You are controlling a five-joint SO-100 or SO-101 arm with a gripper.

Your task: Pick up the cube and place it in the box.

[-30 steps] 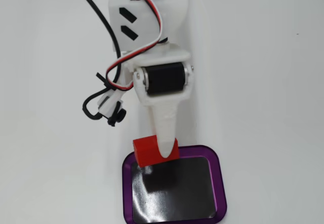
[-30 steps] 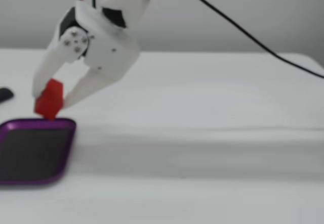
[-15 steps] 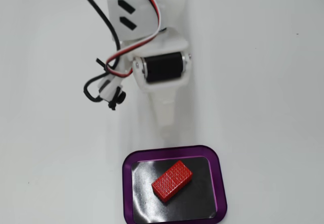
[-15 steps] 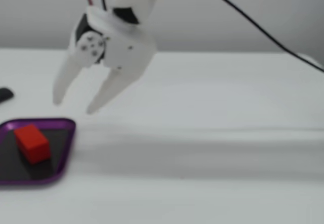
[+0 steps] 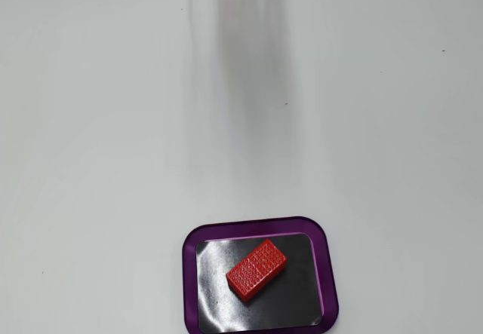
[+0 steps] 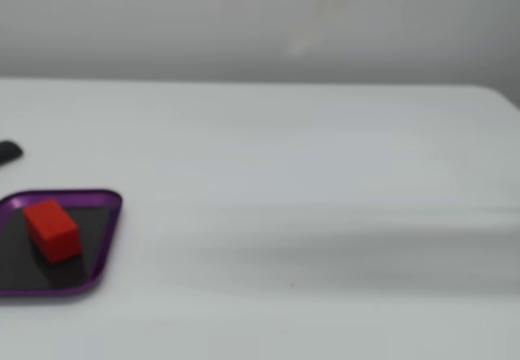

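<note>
The red cube (image 5: 256, 268) lies flat and askew on the black bottom of the purple-rimmed box (image 5: 326, 262) at the bottom middle of a fixed view. In the other fixed view the cube (image 6: 52, 229) sits in the box (image 6: 104, 242) at the lower left edge. Nothing touches the cube. The gripper and arm show only as a blur at the top of both views; a faint grey blurred streak runs down the white table from the top of a fixed view.
A small dark object (image 6: 8, 151) lies at the left edge behind the box in a fixed view. The white table (image 5: 90, 123) spreads around the box. A pale wall stands behind the table.
</note>
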